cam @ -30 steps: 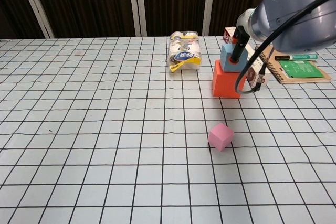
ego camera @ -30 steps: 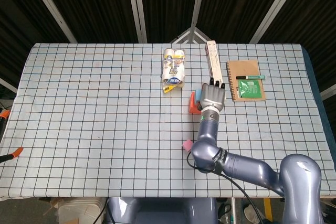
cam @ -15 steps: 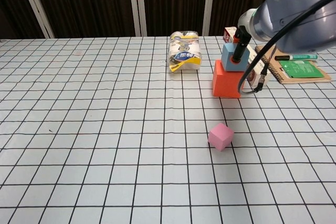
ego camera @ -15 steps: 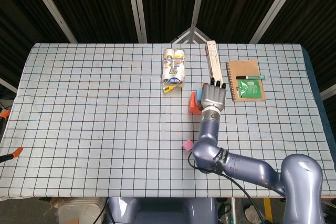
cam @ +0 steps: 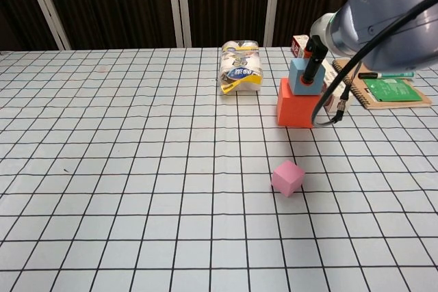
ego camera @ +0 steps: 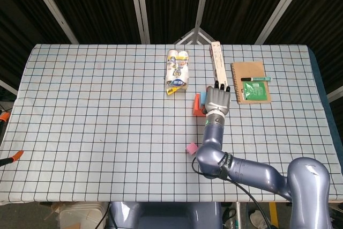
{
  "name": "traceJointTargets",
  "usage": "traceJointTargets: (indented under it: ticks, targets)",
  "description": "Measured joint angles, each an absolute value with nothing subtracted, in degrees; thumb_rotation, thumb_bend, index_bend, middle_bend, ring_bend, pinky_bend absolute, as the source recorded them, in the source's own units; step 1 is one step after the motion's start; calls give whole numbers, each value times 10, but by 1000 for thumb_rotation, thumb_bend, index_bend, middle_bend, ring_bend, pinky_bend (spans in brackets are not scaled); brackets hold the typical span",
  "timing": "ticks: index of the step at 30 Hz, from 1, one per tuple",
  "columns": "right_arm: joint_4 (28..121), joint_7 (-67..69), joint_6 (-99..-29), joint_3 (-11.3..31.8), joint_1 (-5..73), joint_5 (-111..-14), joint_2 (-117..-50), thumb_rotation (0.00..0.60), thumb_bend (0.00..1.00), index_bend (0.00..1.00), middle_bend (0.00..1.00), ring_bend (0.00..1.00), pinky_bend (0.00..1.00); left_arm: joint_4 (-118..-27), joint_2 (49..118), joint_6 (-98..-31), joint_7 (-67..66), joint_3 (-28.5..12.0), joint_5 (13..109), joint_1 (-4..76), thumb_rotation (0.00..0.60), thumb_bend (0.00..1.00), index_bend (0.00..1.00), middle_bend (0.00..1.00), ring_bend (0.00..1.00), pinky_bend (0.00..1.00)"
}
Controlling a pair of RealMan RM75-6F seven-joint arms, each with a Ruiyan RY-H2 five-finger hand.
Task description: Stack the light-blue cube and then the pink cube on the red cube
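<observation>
The small light-blue cube [cam: 302,76] sits on the larger red cube [cam: 295,104], just at nine o'clock of the right hand [ego camera: 217,99], whose dark finger [cam: 311,65] lies against the blue face; whether the fingers pinch the cube or merely touch it I cannot tell. The left hand is just in sight at the far left edge. Releasing well probably means parting the fingers gently, then lifting straight up so the stack is not nudged. The small pink cube [cam: 287,178] waits at six o'clock, with open checked tablecloth [ego camera: 96,116] around it. Near the stack stand a wrapped roll pack [cam: 240,67] at eleven o'clock, a long carton [ego camera: 216,60] at twelve and a brown spiral notebook [ego camera: 250,81] at three.
</observation>
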State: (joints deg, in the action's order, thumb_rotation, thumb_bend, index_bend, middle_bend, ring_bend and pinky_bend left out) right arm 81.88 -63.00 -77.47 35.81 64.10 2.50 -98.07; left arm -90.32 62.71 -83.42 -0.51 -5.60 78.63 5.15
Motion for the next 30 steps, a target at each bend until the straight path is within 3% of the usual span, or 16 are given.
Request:
traceJointTargets:
  ticks: [8,30]
  targets:
    - [817,-625,-771,356,640,22,-980,600,462,304,0,0,0,-903,627,-833,-6,-57,785,52,600,163,35,0,0,0]
    - [830,-628,-772,352,640,26,-971,600,401,304,0,0,0,-904,628,-833,-9,-56,785,52,600,163,36,0,0,0]
